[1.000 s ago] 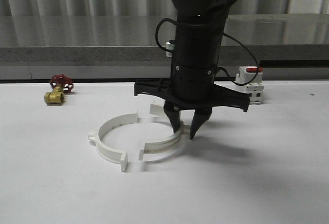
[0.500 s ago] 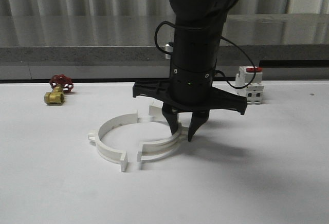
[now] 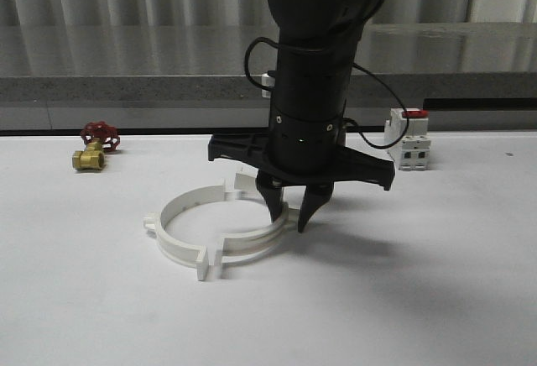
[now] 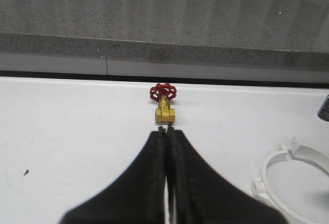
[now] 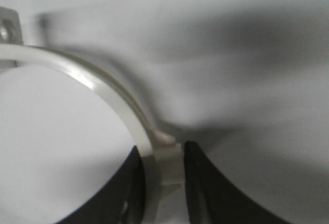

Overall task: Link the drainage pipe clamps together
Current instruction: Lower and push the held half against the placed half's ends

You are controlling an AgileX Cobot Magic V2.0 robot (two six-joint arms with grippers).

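While my right pincer (image 3: 287, 214) stood upright over the white table (image 3: 436, 282), its black fingers pinched the curved wall of the right clamp (image 3: 252, 246). Up close, my right wrist camera showed what the front one could not: the smooth white band (image 5: 110, 93) ran between the two dark pads (image 5: 205, 183), with its small outer tab caught there, and a flat flange with a hole sat at the band's far end. From the front, the left clamp (image 3: 180, 215) lay flat just beside it, the near flanges almost touching, the two half-rings forming a wide ring. My left pincer (image 4: 165, 131) was pressed together, empty, pointing at a brass valve (image 4: 164, 112) with a red handwheel. Farther back stood a boxy white breaker (image 3: 409, 143) with a red switch, near the grey wall.
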